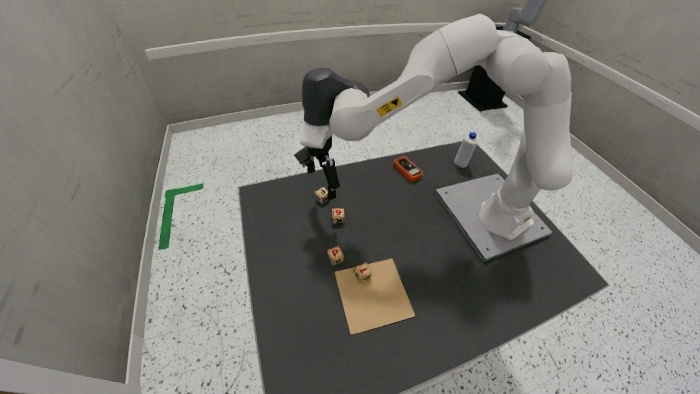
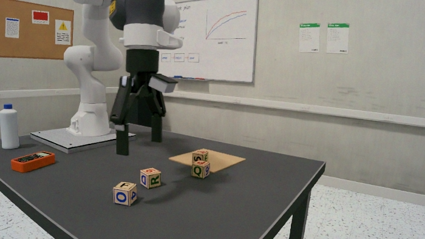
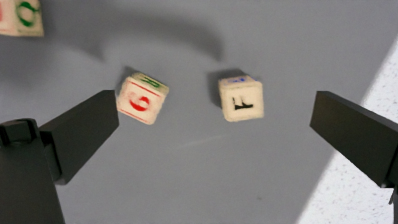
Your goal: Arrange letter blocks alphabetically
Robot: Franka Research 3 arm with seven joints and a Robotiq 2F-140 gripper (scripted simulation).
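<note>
My gripper (image 1: 321,181) (image 2: 139,147) (image 3: 214,108) is open and empty, high above the table at the F block and the digit block. The F block (image 1: 322,195) (image 2: 124,194) (image 3: 242,101) shows a black F on top and lies off the mat. The digit block (image 1: 338,215) (image 2: 150,178) (image 3: 142,100), with a red 6 or 9 on top, lies beside it, also off the mat. The P block (image 1: 335,255) (image 2: 200,170) lies just off the mat. The T block (image 1: 363,272) (image 2: 198,157) sits on the tan mat (image 1: 375,310) (image 2: 224,158), near one edge, partly hidden in the exterior view.
An orange meter (image 1: 408,169) (image 2: 33,161) and a white bottle (image 1: 465,151) (image 2: 9,128) stand on the robot's side of the table, away from the blocks. The robot's base plate (image 1: 460,200) (image 2: 51,141) is beyond them. The table edge is near the F block.
</note>
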